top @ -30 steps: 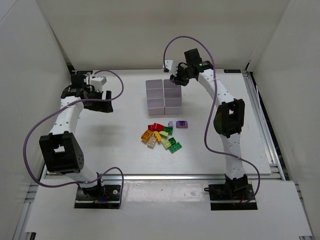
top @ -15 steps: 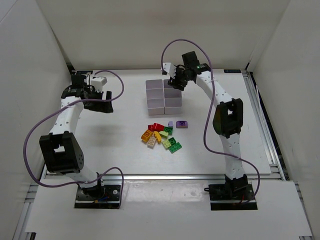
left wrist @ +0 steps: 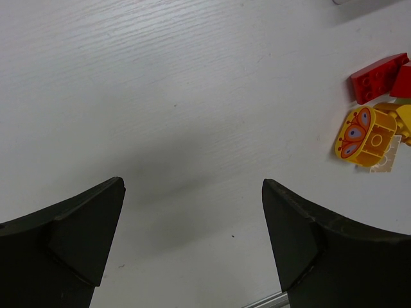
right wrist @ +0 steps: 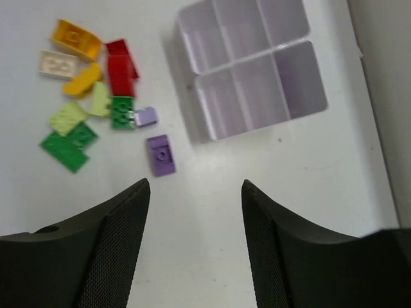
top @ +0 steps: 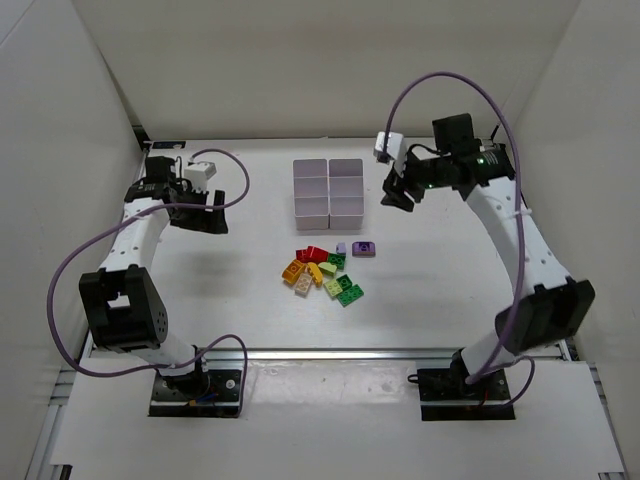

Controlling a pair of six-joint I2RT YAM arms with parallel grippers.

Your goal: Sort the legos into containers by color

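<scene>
Swinging away from the containers (top: pixel 328 188), the right arm (top: pixel 505 215) now hangs off their right side instead of over their far edge as it did a moment ago. The left arm (top: pixel 135 235) has barely shifted.

None of the legos (top: pixel 322 272) are sorted yet, and they lie loose on the bench (top: pixel 230 290). Through the right wrist camera they sit beyond the right jaws and off to the left of the gap. A purple brick (right wrist: pixel 160 154) lies nearest, apart from the rest. The containers (right wrist: pixel 244 61) are ahead and slightly right, and the cells I can see look empty. Both right jaws stand wide apart, holding nothing.

The left jaws are also spread and empty over bare bench. An orange brick (left wrist: pixel 366 136) and a red one (left wrist: pixel 379 77) lie ahead, past the right-hand jaw.

I judge these bricks to be light, rigid and slick, and likely to skid or pop free if pinched badly. I would close on two flat side walls rather than the studs. The lone purple brick has room around it for both jaws, so I would take it first.
</scene>
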